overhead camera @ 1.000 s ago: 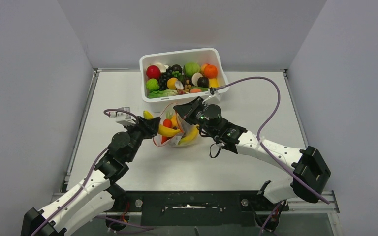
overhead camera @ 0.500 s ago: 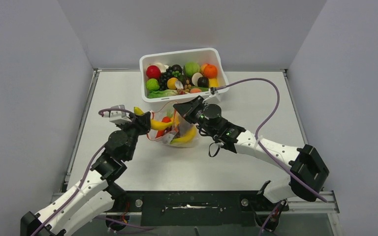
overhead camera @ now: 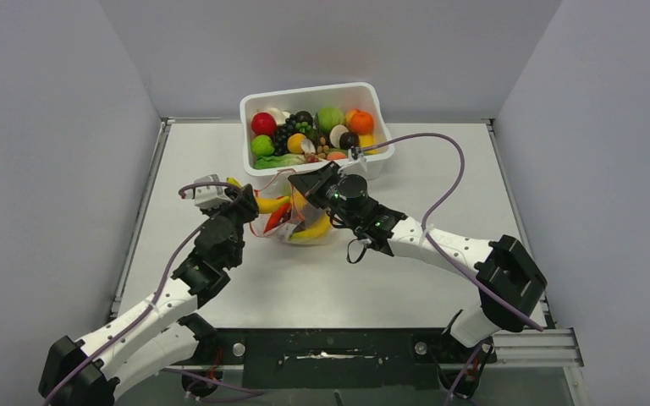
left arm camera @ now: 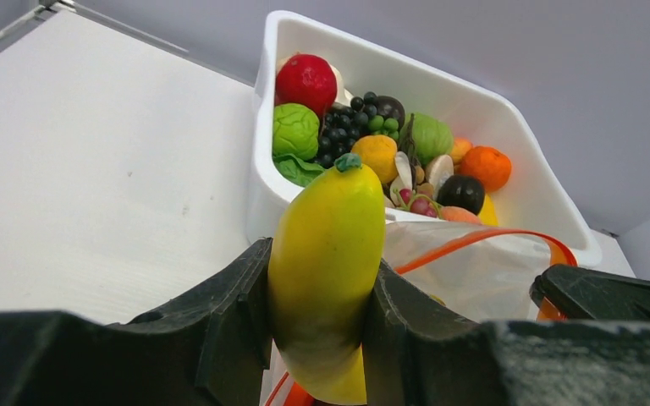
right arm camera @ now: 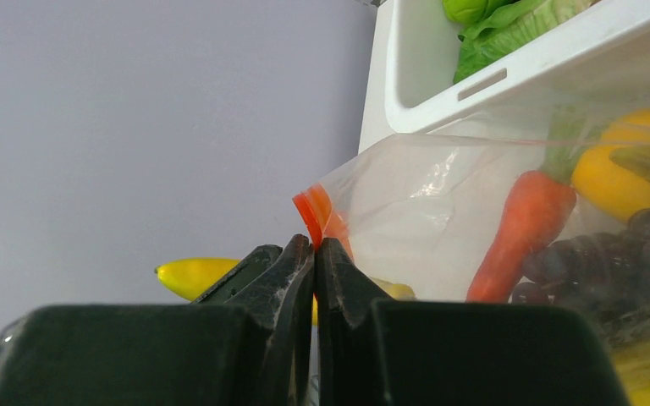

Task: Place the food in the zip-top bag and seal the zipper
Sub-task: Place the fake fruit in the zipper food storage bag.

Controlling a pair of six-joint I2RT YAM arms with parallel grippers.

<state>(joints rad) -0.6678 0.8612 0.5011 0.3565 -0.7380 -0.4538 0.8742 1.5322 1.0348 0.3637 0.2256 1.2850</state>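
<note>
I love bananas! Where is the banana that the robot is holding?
In the top view, the banana is left of centre, gripped by the left gripper, beside the clear bag's mouth, just in front of the white tub.

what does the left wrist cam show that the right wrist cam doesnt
Left wrist only: in the tub, a red fruit and an orange. Right wrist only: carrot and grapes inside the bag. Both: the banana, the bag with its orange-red zipper, the white tub.
</note>
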